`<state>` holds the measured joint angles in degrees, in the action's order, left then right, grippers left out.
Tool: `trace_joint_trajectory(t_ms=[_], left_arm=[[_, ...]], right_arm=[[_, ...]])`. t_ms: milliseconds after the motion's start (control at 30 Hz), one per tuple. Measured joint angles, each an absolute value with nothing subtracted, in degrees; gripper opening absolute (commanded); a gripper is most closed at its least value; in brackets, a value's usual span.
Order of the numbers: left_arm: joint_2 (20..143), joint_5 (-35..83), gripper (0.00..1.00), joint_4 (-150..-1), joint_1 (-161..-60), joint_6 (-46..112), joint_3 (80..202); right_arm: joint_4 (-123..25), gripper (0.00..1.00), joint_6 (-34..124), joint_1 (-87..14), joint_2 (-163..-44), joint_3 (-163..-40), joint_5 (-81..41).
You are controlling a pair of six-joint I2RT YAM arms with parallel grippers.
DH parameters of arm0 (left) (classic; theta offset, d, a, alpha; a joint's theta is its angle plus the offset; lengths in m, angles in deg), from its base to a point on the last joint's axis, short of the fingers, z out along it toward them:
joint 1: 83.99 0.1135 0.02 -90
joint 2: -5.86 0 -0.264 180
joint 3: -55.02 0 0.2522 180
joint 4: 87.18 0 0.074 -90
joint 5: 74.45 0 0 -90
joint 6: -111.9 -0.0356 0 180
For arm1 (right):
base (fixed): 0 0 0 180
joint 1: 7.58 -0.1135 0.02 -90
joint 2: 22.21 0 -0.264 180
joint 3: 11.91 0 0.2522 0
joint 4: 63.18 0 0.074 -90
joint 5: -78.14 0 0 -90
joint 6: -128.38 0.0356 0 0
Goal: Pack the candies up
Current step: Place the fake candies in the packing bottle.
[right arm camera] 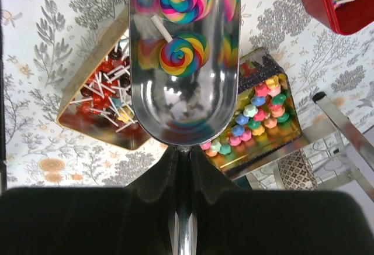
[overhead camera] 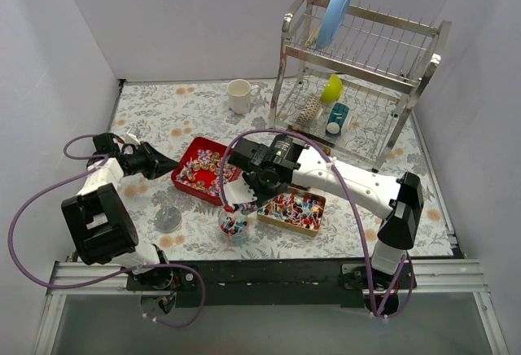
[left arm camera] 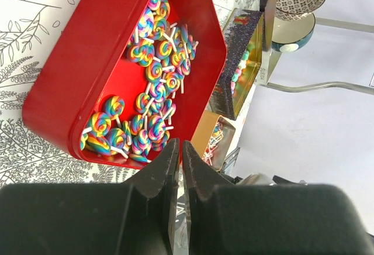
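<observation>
The right jaws pinched a metal scoop (right arm camera: pixel 182 106) carrying a few swirled candies (right arm camera: pixel 184 54) over the bench (right arm camera: pixel 35 27); the left jaws, pressed together and empty, lay just beside the candy-filled red tray (left arm camera: pixel 55 106).

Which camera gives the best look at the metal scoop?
The right wrist view: the scoop fills the frame, a few swirl lollipops inside. From above, the right arm mostly hides it; the left wrist view misses it.
</observation>
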<state>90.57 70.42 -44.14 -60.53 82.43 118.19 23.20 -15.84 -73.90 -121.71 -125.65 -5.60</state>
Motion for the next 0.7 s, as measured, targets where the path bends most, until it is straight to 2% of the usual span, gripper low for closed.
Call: trace_joint_trajectory(t_ms=[200,367,700], left_arm=[[89.3,70.5,0.09,-45.4,-60.5,83.3,117.0],[88.1,70.5,0.17,-45.8,-60.5,84.0,116.0],[86.9,70.5,0.25,-46.5,-60.5,85.0,115.9]], right_arm=[[23.9,0.01,-15.9,-77.0,-122.9,-125.7,0.8],[24.2,0.01,-16.1,-81.3,-123.0,-125.7,6.5],[24.2,0.01,-16.8,-85.2,-123.8,-125.7,14.7]])
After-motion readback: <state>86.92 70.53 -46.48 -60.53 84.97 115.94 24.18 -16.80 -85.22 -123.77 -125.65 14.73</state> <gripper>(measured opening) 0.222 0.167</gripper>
